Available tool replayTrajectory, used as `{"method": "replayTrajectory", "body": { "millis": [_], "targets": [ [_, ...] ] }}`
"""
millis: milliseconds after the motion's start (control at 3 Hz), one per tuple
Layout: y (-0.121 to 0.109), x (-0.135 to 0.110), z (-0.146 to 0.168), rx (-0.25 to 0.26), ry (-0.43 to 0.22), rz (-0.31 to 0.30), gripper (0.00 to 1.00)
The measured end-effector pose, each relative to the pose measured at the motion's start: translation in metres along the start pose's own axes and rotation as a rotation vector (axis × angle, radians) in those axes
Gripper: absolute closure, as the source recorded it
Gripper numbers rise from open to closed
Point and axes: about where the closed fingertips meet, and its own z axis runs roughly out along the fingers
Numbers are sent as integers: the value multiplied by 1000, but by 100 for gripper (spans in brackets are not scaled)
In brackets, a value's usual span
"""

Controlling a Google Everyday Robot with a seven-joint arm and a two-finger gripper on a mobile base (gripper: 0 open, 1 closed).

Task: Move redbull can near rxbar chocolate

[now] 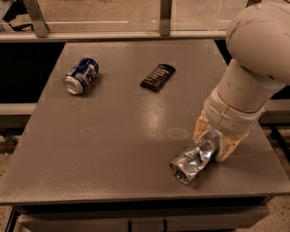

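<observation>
redbull can far end hidden inside gripper, arm cropped at right

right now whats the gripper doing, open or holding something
gripper: closing on the upper end of the redbull can, which lies on its side at the front right of the table.

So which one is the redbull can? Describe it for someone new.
On the grey table, look to the near right corner, under the big white arm. The redbull can lies on its side there, its far end in the gripper. It is crinkly silver, unlike the blue can far left.
</observation>
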Motion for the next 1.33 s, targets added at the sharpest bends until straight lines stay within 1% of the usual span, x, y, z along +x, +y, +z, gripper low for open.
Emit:
{"method": "replayTrajectory", "body": {
  "millis": [333,667,1000,1333],
  "targets": [
    [0,0,0,0,1,0,88],
    [0,-1,0,1,2,-1,100],
    [-2,-3,-1,-10,-3,-16,100],
    [-12,18,-9,-26,34,-19,100]
  ]
}}
